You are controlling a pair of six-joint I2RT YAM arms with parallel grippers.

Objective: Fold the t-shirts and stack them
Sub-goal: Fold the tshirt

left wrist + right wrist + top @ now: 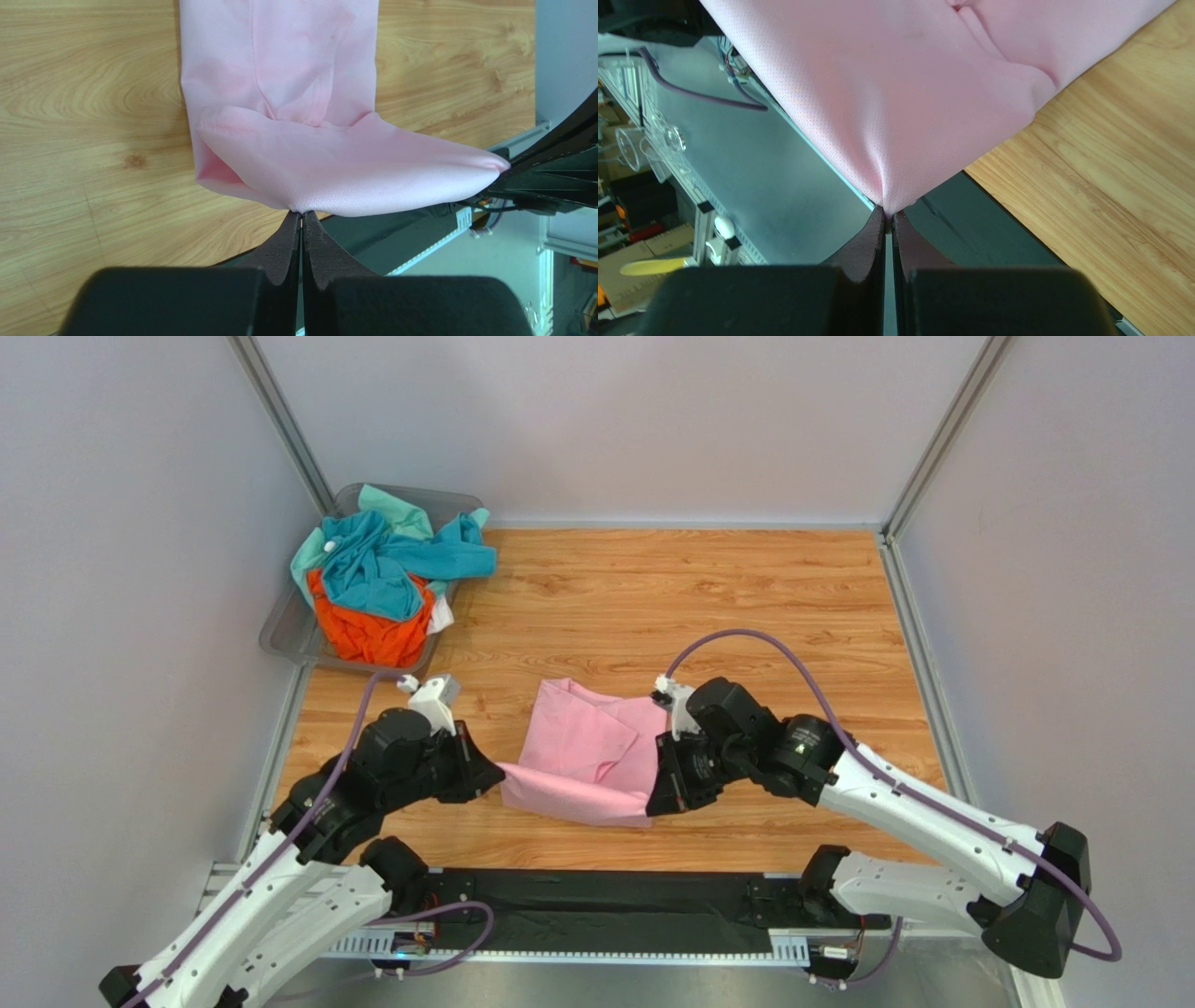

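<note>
A light pink t-shirt (589,749) lies partly folded on the wooden table near its front edge. My left gripper (494,777) is shut on the shirt's near left corner (302,206). My right gripper (654,805) is shut on its near right corner (887,203). The near hem hangs stretched between the two grippers, lifted off the table, while the far part rests on the wood. More t-shirts, teal (376,560), mint green (400,511) and orange (368,633), sit heaped in a bin at the back left.
The grey translucent plastic bin (288,633) stands at the table's back left corner against the wall. White walls enclose the table on three sides. A black rail (603,903) runs along the near edge between the arm bases.
</note>
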